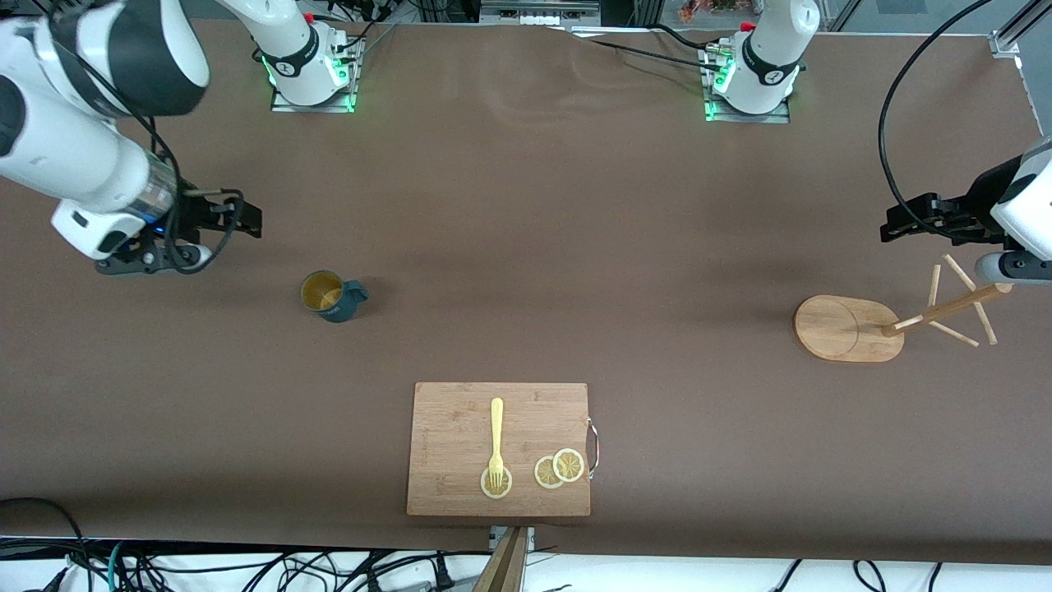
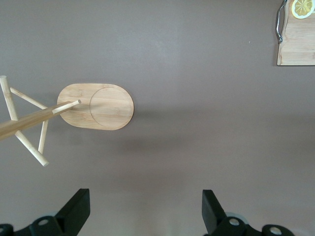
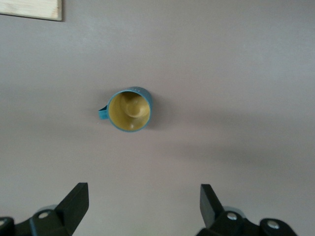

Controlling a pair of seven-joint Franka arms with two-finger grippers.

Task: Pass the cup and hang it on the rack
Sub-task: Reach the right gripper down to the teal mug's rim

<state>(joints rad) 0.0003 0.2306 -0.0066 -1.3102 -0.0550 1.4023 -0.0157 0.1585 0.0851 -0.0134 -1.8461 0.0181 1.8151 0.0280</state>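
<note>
Teal mug (image 1: 332, 295) upright on bench, well apart from mug tree (image 1: 855, 327); likely light, rigid, glazed-slick, best pinched at rim; right gripper (image 3: 142, 206) and left gripper (image 2: 145, 209) wide open, empty.

Wooden cutting board (image 1: 460, 427) near front camera, yellow fork (image 1: 496, 436), lemon slices (image 1: 560, 468) on it

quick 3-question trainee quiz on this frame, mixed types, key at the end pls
1. True or false: the cup hangs on the rack.
2. What lies on the cutting board? A) a fork and lemon slices B) a knife C) nothing
3. Fill in: both the left gripper and the right gripper are ____.

Key: 1 false, it stands upright on the table. 2 A. 3 open, holding nothing.
</note>
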